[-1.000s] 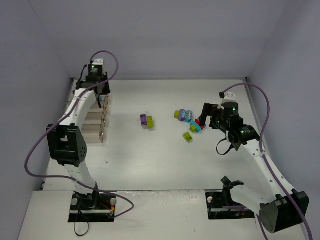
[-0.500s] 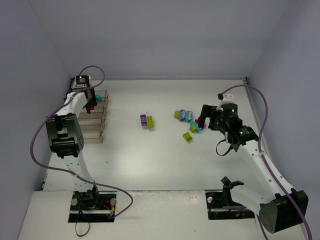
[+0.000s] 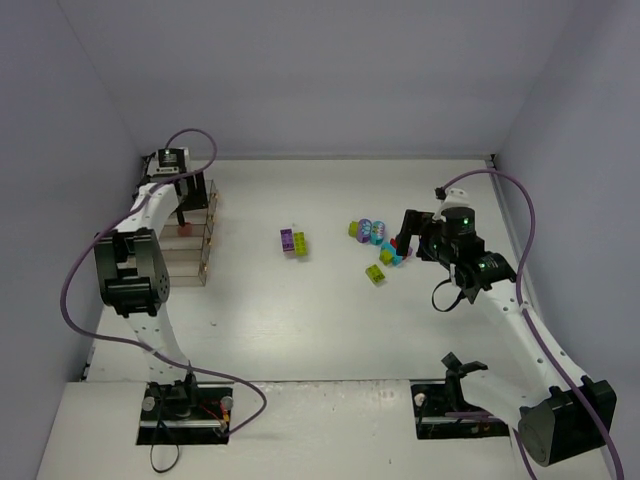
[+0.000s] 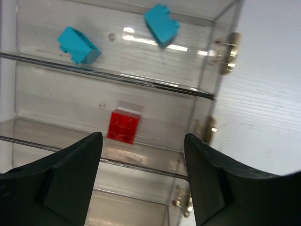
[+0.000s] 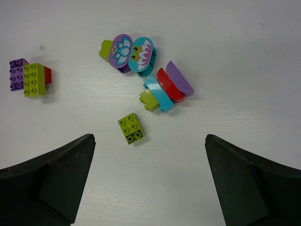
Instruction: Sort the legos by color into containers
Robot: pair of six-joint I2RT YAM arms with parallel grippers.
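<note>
My left gripper [image 4: 142, 139] hangs open and empty over the row of clear containers [image 3: 190, 250] at the table's left. The far bin [image 4: 197, 56] holds two cyan legos, one lying flat [image 4: 78, 45] and one tilted [image 4: 161, 24]. A red lego [image 4: 124, 125] lies in the bin beside it. My right gripper [image 5: 149, 137] is wide open above a lone lime lego [image 5: 131, 128], with nothing between its fingers. Just beyond lie several curved and round legos in cyan, red, purple and lime [image 5: 162, 89]. A purple, lime and red group [image 5: 30, 77] sits further left.
Small metal hinges [image 4: 229, 52] stick out of the containers' right wall. White walls close in the table at the back and both sides. The loose legos [image 3: 375, 245] lie right of centre, with another small group [image 3: 293, 241] in the middle.
My left gripper has swung over the containers and opened, letting go of the red lego that now lies in the bin beside the far one. The right arm has hardly moved.
</note>
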